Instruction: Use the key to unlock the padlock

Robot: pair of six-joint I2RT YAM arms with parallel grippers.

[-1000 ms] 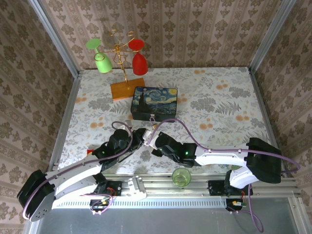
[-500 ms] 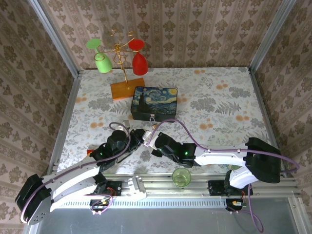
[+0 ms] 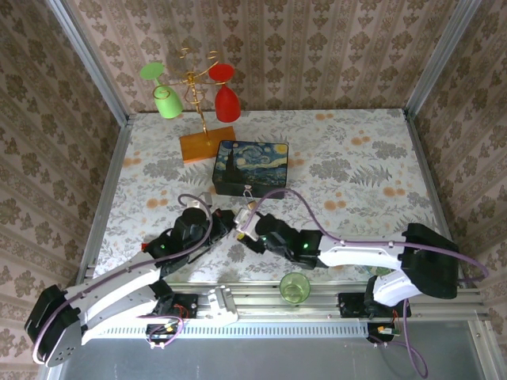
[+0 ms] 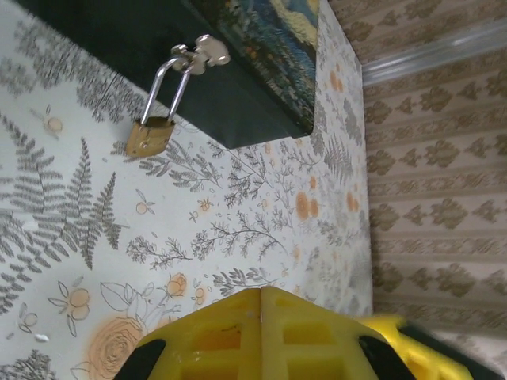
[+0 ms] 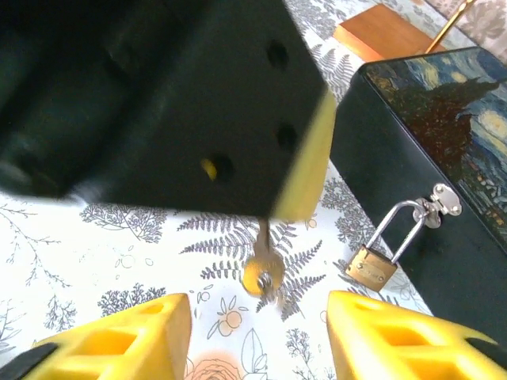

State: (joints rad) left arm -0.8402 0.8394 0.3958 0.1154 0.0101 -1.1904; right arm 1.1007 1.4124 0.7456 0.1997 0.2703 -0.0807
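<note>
The small brass padlock [image 4: 149,136] hangs by its silvery shackle from the clasp on the front of the dark blue painted box [image 3: 252,166]. It also shows in the right wrist view, padlock [image 5: 371,267] against box [image 5: 428,158]. My left gripper [image 5: 265,218] is shut on the blade of the silver key [image 5: 264,269], whose round head hangs below the fingers. In its own view the left gripper [image 4: 261,291] has its yellow fingers pressed together. My right gripper [image 5: 257,317] stands open just below the key, a fingertip on each side, not touching it. Both grippers meet in front of the box, left gripper [image 3: 228,222] and right gripper [image 3: 247,227].
A gold rack on a wooden base [image 3: 207,145] holds a green glass [image 3: 165,99] and a red glass [image 3: 226,93] at the back left. A green cup [image 3: 295,286] sits at the near edge between the arm bases. Patterned walls enclose the table.
My right gripper has opened and let go of the key. My left gripper has shut on it, so the key passed from right to left.
</note>
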